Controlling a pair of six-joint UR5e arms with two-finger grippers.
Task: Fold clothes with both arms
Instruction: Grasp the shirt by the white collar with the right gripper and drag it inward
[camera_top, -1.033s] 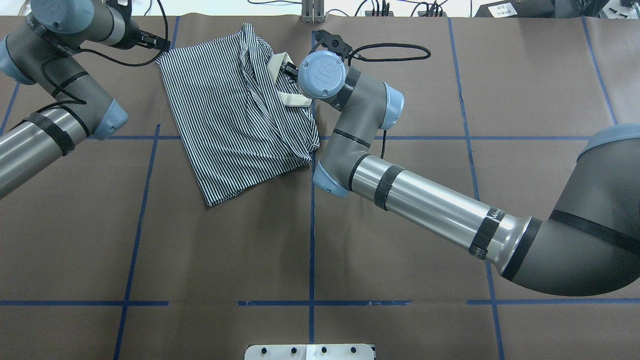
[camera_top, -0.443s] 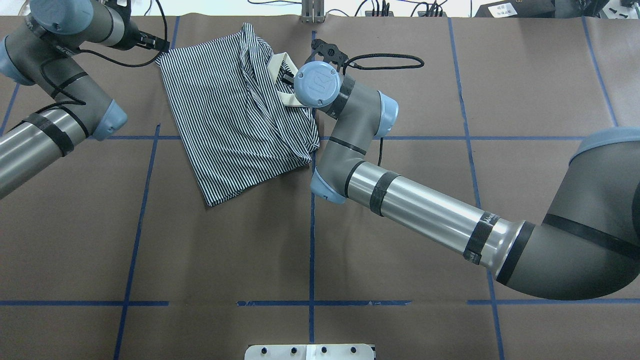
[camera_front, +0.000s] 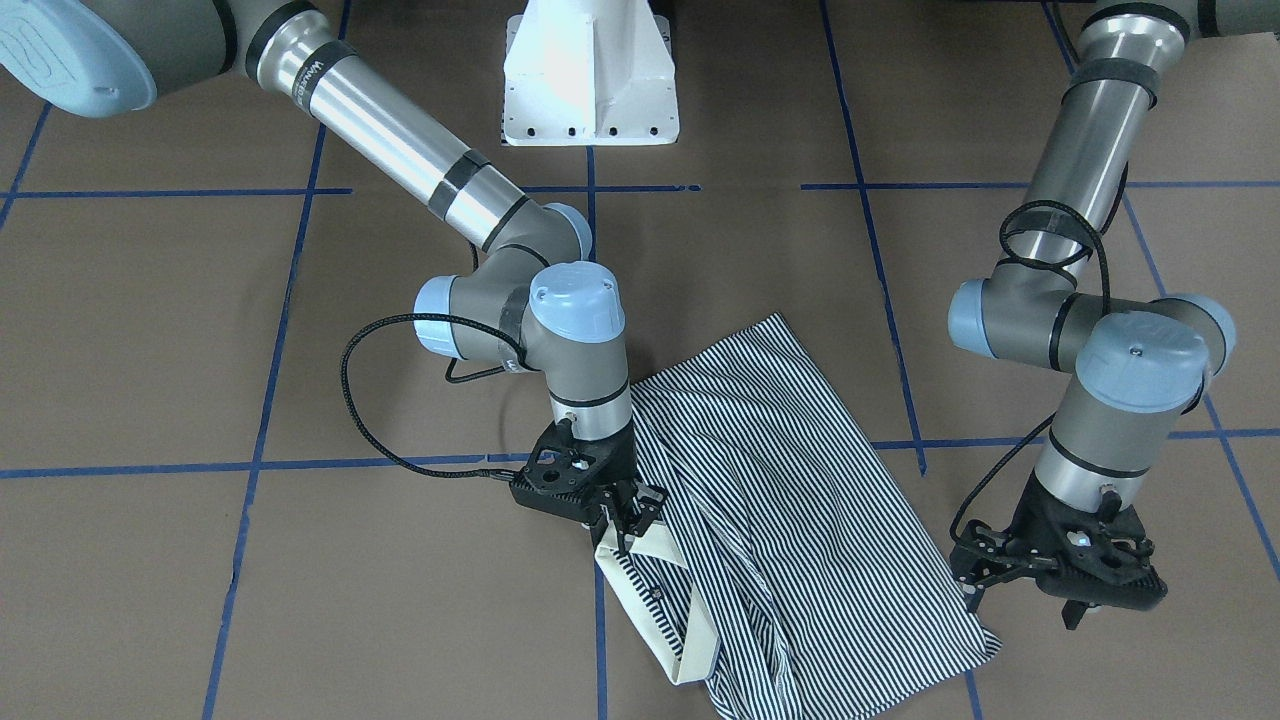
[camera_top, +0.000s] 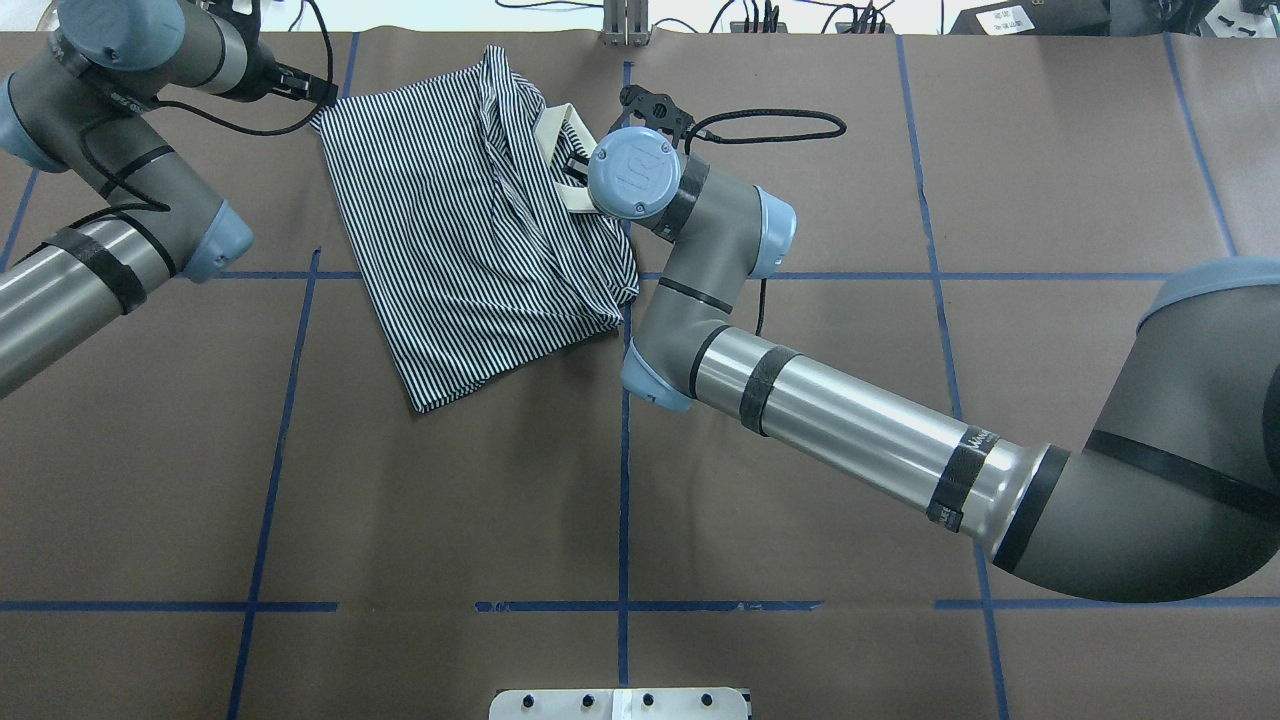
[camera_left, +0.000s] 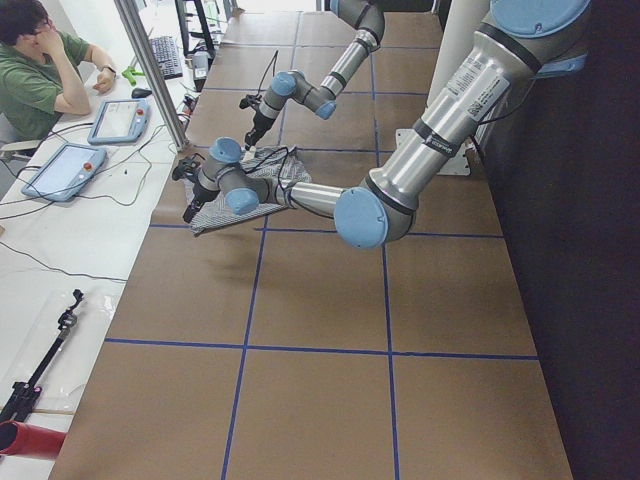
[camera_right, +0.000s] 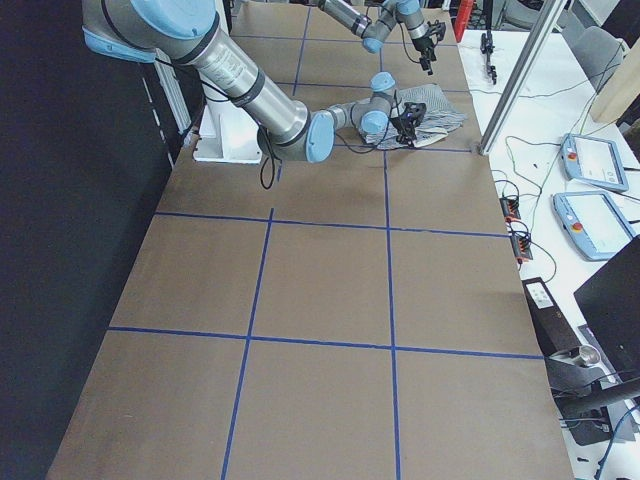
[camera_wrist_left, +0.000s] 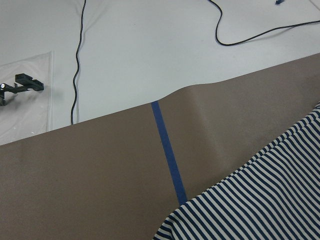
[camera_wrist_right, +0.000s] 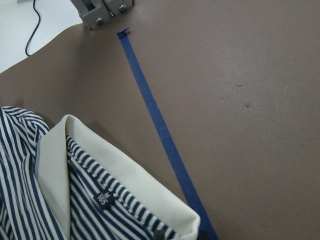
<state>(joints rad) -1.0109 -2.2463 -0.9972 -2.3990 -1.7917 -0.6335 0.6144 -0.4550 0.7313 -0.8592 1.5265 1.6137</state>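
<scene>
The black two-finger right gripper (camera_front: 626, 520) is down on the plain cream collar (camera_front: 650, 605) of the polo shirt (camera_front: 790, 480), a short-sleeved one with thin navy and white stripes. Its fingers are about half open, still closing, and touch the top edge of the collar. I cannot tell if they really pinch it or only rest on it.

Inside the collar there is a small black label (camera_wrist_right: 102, 198) with white marks. They look like the number 185, but they are too small to be sure. The round light-blue cap (camera_top: 633, 170) on the right arm's wrist has a pale mark that looks like the letters UR.

The black left gripper (camera_front: 1020, 606) has its fingers spread wide apart. It hangs just beside the far corner of the shirt and holds nothing. Its wrist camera sees a striped corner of the shirt, a line of blue tape (camera_wrist_left: 167, 150), the brown cover and the white desk beyond it.

The shirt lies on the brown table cover (camera_front: 200, 350), at the side far from the robot, near where two blue tape lines cross. It is partly folded and bunched up by the collar. Small dark buttons run down below the collar.

From above, the grey right arm (camera_top: 850, 420) hides part of the collar. A black cable (camera_front: 360, 400) loops from that wrist over the table. The white base (camera_front: 590, 80) stands between the two arms. At the side, a person in a green top (camera_left: 40, 75) sits at a white desk (camera_left: 90, 230) with two flat control pads on it.
</scene>
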